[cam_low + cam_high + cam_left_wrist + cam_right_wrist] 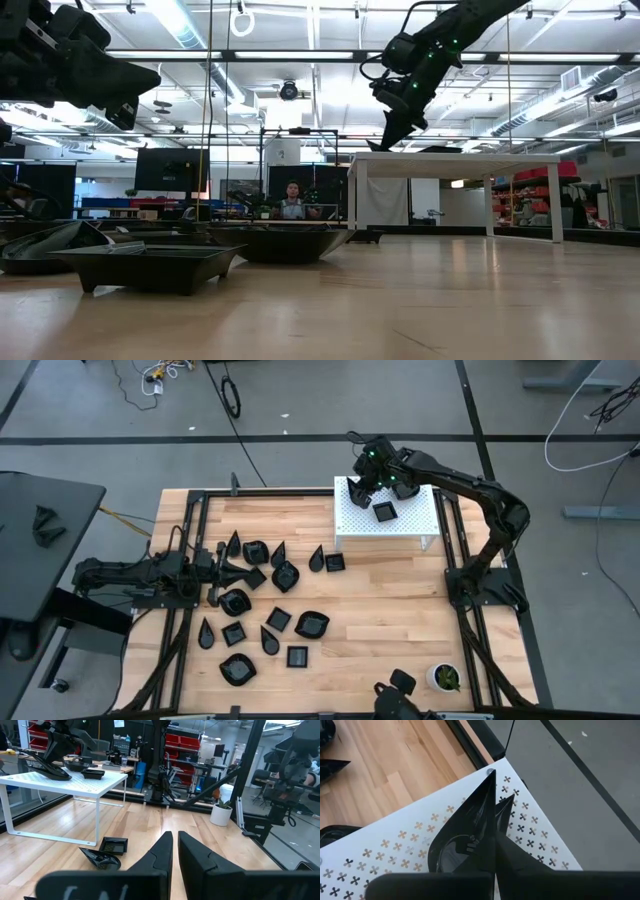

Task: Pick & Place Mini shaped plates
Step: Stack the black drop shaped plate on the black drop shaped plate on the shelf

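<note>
Several glossy black mini plates (270, 605), teardrop, square and oval, lie scattered on the wooden table. They stand in the left part of the low view (150, 262). My right gripper (360, 487) is over the far-left corner of the white perforated shelf (415, 525), shut on a teardrop plate (462, 837). A square plate (384, 512) sits flat on the shelf beside it. My left gripper (232, 568) hovers shut at the left edge of the plate cluster, holding nothing (175, 847). My right gripper pinches the teardrop plate by its long side wall (492, 825), toward the pointed tip (490, 776). One finger (512, 815) shows outside the wall; the plate hides the other. The fingers come from above, pointing down. The plate sits tilted, low over the shelf top; whether it touches I cannot tell.
The shelf stands on thin white legs (97, 822) at the table's far side, with a teardrop and a square plate (112, 845) on the table near it. A small white pot with a green plant (444, 678) stands near the right front corner. Black frame rails (455, 550) border the table.
</note>
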`<state>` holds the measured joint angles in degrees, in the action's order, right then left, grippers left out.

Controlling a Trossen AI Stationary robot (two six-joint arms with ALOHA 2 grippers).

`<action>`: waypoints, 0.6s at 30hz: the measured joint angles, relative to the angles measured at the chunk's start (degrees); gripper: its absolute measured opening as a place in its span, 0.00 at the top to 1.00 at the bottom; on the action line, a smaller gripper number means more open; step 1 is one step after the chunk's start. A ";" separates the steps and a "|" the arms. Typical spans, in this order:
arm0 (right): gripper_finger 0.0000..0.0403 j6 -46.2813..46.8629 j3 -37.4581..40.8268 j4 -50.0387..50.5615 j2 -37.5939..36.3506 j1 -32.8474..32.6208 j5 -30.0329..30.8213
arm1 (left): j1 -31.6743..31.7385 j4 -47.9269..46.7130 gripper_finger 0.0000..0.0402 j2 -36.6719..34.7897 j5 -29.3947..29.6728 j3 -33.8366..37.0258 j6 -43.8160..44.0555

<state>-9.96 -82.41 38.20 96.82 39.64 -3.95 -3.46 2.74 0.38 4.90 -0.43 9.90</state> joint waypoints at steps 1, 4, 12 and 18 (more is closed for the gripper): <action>1.00 0.36 0.00 0.01 0.00 0.00 0.00 | 0.02 0.00 0.92 0.00 0.01 0.00 0.00; 1.00 2.21 -0.02 0.87 0.00 0.41 -0.02 | 0.01 -0.01 0.92 -0.02 0.01 0.00 0.01; 1.00 3.71 -0.14 4.14 0.00 1.87 -0.17 | 0.00 -0.02 0.92 -0.01 0.01 0.00 -0.01; 1.00 4.18 -0.17 4.42 0.00 1.86 -0.20 | 0.02 -0.02 0.92 -0.02 0.01 0.00 0.01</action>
<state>-5.79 -82.59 42.61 96.82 41.50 -4.14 -3.44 2.72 0.36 4.91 -0.43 9.91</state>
